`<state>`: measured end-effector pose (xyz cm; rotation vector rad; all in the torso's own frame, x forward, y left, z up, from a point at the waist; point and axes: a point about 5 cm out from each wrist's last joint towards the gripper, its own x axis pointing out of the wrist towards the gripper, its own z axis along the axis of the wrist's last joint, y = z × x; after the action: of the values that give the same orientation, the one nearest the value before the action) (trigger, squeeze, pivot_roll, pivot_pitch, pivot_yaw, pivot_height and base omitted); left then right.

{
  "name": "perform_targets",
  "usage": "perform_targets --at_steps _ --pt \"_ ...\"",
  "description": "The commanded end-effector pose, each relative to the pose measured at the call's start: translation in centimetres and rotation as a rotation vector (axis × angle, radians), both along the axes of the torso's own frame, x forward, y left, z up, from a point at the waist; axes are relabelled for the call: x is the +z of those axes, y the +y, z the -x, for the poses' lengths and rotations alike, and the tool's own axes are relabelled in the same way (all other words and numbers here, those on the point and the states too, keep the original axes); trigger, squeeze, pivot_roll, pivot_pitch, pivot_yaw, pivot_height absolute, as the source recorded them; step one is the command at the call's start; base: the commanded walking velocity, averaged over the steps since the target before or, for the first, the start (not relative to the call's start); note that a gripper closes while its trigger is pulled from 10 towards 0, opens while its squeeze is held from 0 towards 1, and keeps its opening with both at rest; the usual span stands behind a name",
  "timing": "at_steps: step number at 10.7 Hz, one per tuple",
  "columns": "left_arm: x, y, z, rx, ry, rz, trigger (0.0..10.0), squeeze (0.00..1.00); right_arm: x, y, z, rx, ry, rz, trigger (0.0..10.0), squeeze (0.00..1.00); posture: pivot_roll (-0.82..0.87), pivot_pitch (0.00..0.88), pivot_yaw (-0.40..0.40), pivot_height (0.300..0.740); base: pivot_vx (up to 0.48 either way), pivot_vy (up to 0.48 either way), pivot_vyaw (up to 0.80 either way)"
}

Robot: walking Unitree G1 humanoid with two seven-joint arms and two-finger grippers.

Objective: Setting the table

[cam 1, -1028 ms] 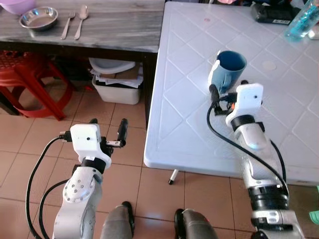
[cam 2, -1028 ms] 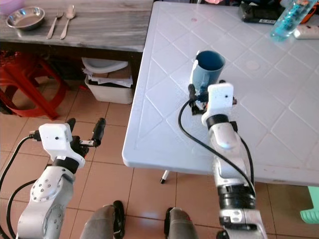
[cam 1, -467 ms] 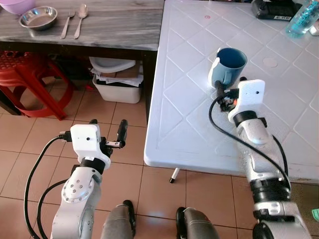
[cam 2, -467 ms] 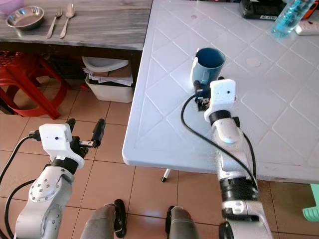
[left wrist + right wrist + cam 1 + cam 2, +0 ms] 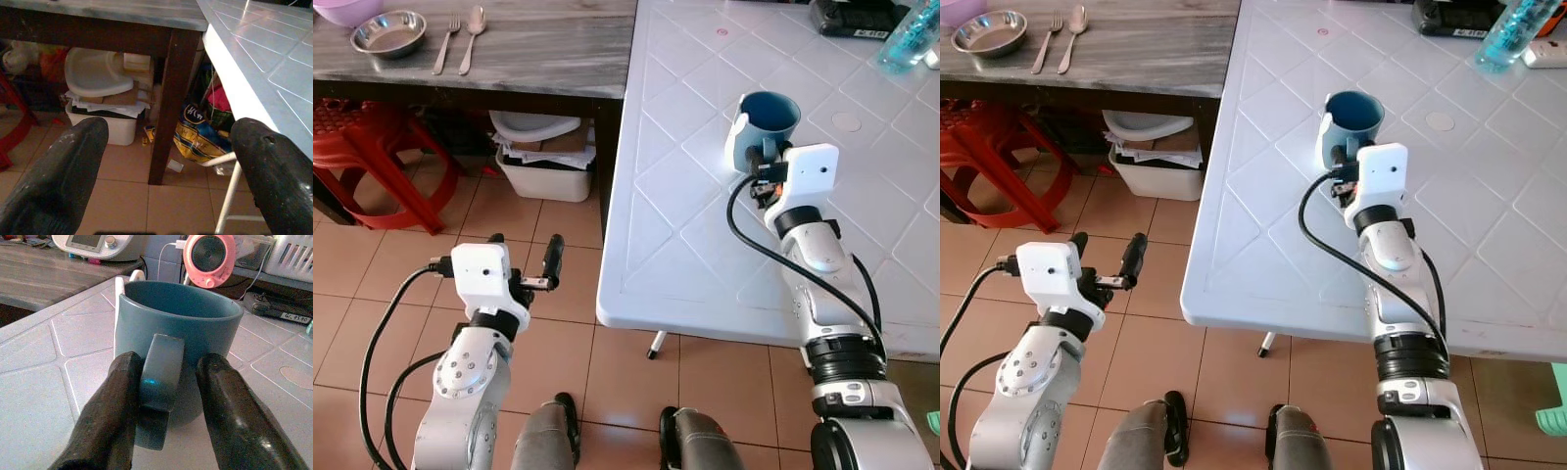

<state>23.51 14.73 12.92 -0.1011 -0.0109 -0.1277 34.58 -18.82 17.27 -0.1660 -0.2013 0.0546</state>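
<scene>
Blue ceramic mug [image 5: 766,125] stands upright on our white plastic desk [image 5: 685,196] with the diamond-pattern top, near the middle of its left part, well in from the edge. Our right pincer [image 5: 164,396] has its two black fingers either side of the mug's handle [image 5: 160,377]. The left-hand finger [image 5: 110,411] touches the handle; the other one shows a gap, so fingers are apart, not clamped yet. We judge the handle faces us because that is the easiest grip for lifting or sliding the mug.

Our left pincer [image 5: 524,257] hangs idle beside the desk over the tiled floor [image 5: 411,284], fingers apart, holding nothing.

On the grey wooden desk [image 5: 538,49] to our left lie a small steel bowl [image 5: 388,34], a fork [image 5: 446,47] and a spoon [image 5: 473,39], probably next to be set out. A teal bottle [image 5: 1509,31] stands at the far right.
</scene>
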Motion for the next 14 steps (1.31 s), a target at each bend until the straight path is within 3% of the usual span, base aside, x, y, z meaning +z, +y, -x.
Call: perform_targets --at_steps 1,6,10,12,14 --pt "0.0 0.1 0.2 -0.006 0.006 -0.008 10.0 0.0 0.0 -0.1 0.0 0.002 -0.004 -0.008 0.4 0.0 0.03 0.233 0.031 0.74 0.0 0.0 0.0" --pt "-0.2 0.0 -0.1 0.018 0.023 0.002 10.0 0.0 -1.1 -0.4 0.7 -0.018 0.032 -0.041 0.0 0.0 0.02 0.224 0.021 0.74 0.0 0.0 0.0" --pt "-0.4 0.0 -0.4 0.038 0.029 0.008 10.0 0.0 -3.2 -0.3 2.6 -0.042 0.103 -0.105 0.0 0.0 0.01 0.218 0.014 0.74 0.0 0.0 0.0" --pt "-0.4 0.2 -0.7 0.054 0.031 0.016 10.0 0.0 -3.7 -0.9 3.7 -0.092 0.116 -0.137 10.0 0.0 0.0 0.212 0.013 0.74 0.0 0.0 0.0" --pt "-0.5 0.4 -0.9 0.067 0.028 0.018 10.0 0.0 -4.1 -0.1 4.4 -0.087 0.133 -0.141 10.0 0.0 0.0 0.202 0.01 0.74 0.0 0.0 0.0"
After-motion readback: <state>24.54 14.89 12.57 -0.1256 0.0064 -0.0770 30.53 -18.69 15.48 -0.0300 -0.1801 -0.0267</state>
